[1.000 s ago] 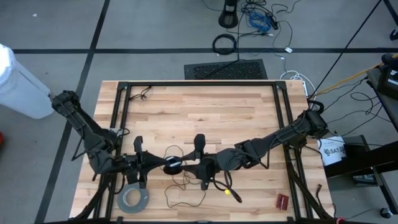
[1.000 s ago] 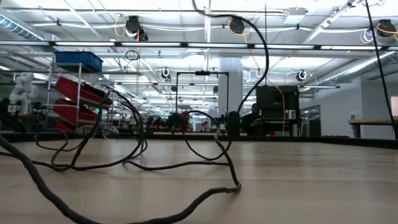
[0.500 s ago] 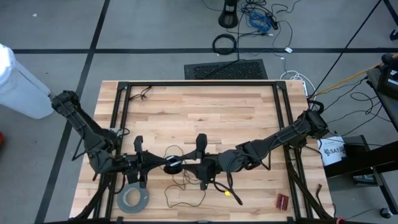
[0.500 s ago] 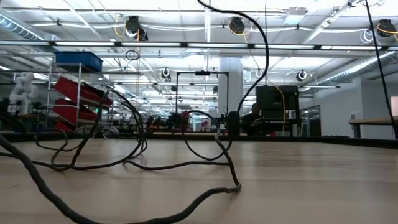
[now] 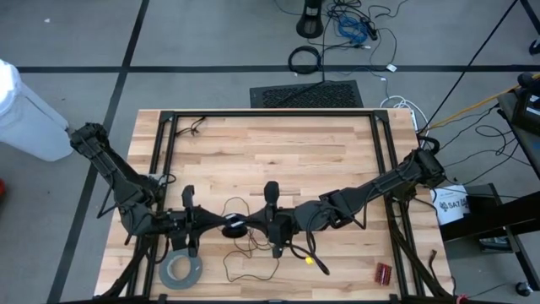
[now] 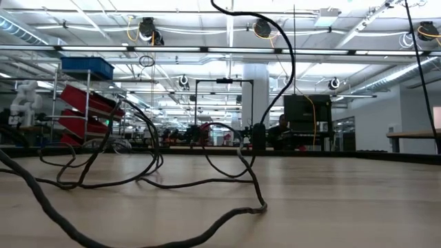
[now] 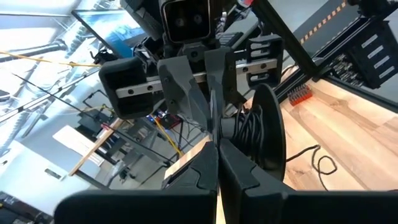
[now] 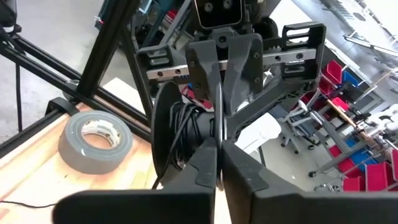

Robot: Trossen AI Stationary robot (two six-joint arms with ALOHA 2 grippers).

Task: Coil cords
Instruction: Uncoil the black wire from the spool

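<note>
- The small black disc (image 5: 235, 225) sits low and centre-left in the high view, held up edge-on between the two grippers, with dark turns of wire already wound on its hub, as both wrist views show.
- The rest of the thin wire (image 5: 250, 272) trails off the disc and lies in loose loops on the worktop (image 5: 278, 156) just below it; in the low view it sprawls across the wood and one strand rises out of the top of the frame.
- We see the left gripper (image 7: 216, 163) clenched on the disc's rim from the left.
- The right gripper (image 8: 217, 163) meets it from the right, fingers pressed together on the opposite rim, so the disc is pinched from both sides.
- We judge the step to be a handover or re-grip between turns. To do it well, we would keep one grip firm before loosening the other, keep the disc edge-on, and feed the slack with light tension so the turns lie on the hub.
- The grey tape roll (image 5: 180, 271) lies lower left, near the loose loops; the wire could catch on it.
</note>
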